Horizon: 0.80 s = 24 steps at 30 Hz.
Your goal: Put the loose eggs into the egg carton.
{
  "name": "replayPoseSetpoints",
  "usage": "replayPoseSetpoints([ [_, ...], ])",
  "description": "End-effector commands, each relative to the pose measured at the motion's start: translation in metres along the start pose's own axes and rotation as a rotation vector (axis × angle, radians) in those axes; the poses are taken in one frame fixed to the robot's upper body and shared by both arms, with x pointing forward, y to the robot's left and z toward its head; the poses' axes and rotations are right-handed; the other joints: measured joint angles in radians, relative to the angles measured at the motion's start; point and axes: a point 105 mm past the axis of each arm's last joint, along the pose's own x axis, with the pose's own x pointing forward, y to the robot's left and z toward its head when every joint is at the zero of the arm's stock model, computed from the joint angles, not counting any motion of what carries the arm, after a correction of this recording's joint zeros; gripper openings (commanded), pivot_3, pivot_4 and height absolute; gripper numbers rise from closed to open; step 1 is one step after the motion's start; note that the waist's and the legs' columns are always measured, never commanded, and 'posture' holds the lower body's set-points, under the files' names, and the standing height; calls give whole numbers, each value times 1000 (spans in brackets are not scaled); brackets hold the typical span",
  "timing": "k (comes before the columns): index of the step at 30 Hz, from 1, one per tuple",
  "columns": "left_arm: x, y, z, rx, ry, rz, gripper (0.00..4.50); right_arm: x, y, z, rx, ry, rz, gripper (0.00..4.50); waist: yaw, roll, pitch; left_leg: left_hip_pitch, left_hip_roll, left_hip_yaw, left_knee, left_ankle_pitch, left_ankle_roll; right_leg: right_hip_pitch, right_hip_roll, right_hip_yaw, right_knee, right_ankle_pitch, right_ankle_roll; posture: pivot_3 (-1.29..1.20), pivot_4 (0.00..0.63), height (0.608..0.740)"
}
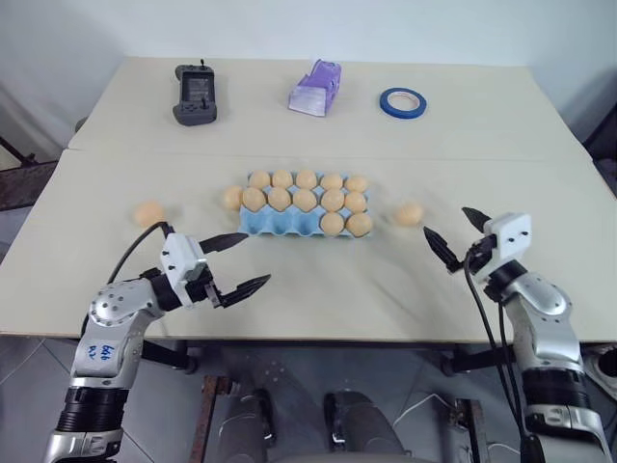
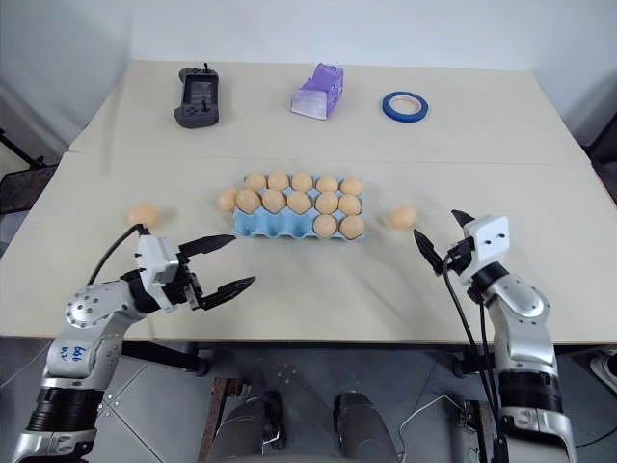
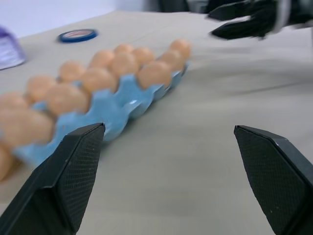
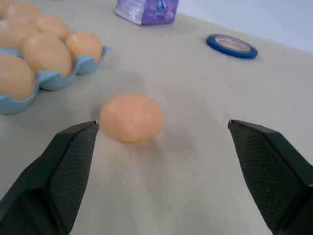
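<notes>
The light blue egg carton (image 1: 280,224) lies mid-table, its two back rows full and two eggs at the right end of its front row. One loose egg (image 1: 148,213) lies on the table to its left. Another (image 1: 231,198) rests against the carton's left end. A third (image 1: 408,213) lies just right of the carton. My left gripper (image 1: 256,258) hovers open in front of the carton's left part, holding nothing. My right gripper (image 1: 446,222) is open and empty just right of the third egg (image 4: 131,118), which lies ahead of its left finger.
At the back of the table stand a dark handheld controller (image 1: 196,95), a pale purple ridged plastic piece (image 1: 316,88) and a blue tape roll (image 1: 403,102). A seam crosses the table behind the carton. The table's front edge (image 1: 318,338) runs just below both grippers.
</notes>
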Motion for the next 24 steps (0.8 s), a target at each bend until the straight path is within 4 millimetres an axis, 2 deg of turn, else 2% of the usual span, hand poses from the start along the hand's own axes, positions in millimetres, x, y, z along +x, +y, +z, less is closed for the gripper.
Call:
replayPoseSetpoints([
  [1, 7, -5, 7, 36, -23, -37, 4500, 18, 1, 1, 21, 3, 0, 4450, 0, 0, 0, 0, 0, 0, 0, 1, -1, 0, 1, 0, 0, 0, 0, 0, 150, 740],
  [7, 7, -8, 8, 37, -22, -31, 4500, 58, 7, -5, 41, 43, -10, 4450, 0, 0, 0, 0, 0, 0, 5, 0, -3, 0, 0, 0, 4, 0, 1, 0, 150, 740],
  [11, 3, -10, 9, 38, -19, -9, 4500, 73, 8, -14, 39, 95, -37, 4450, 0, 0, 0, 0, 0, 0, 7, -1, -4, 0, -1, 0, 5, 1, 1, 0, 150, 740],
  [14, 0, -10, 9, 42, -15, 11, 4500, 76, 6, -15, 33, 94, -45, 3431, 3, 0, 0, -1, 0, 0, 7, -1, -4, 0, -1, 0, 5, 1, 1, 0, 150, 740],
  [17, -6, -8, 9, 45, -9, 42, 4500, 79, 8, -6, 31, 53, -19, 2532, 2, 0, 0, -1, 0, 0, 7, -1, -4, 0, -1, 0, 5, 0, 1, 0, 150, 740],
  [20, -14, -5, 8, 43, 0, 88, 4500, 83, 17, 14, 30, -28, 46, 2431, -1, 0, 0, -1, 0, 0, 7, -1, -4, 0, -1, 0, 5, 0, 1, 0, 150, 740],
  [22, -22, -3, 6, 36, 9, 133, 4500, 87, 37, 33, 8, -89, 154, 2431, -6, 1, 0, -1, 0, 0, 7, -3, -1, 0, -1, 0, 5, 0, 1, 0, 150, 740],
  [24, -34, 1, 2, 24, 28, 189, 4500, 93, 65, 53, 5, -138, 276, 2431, -17, 1, 1, 0, 1, 0, 6, -3, -1, 0, 0, 0, 6, 0, 1, 0, 150, 740],
])
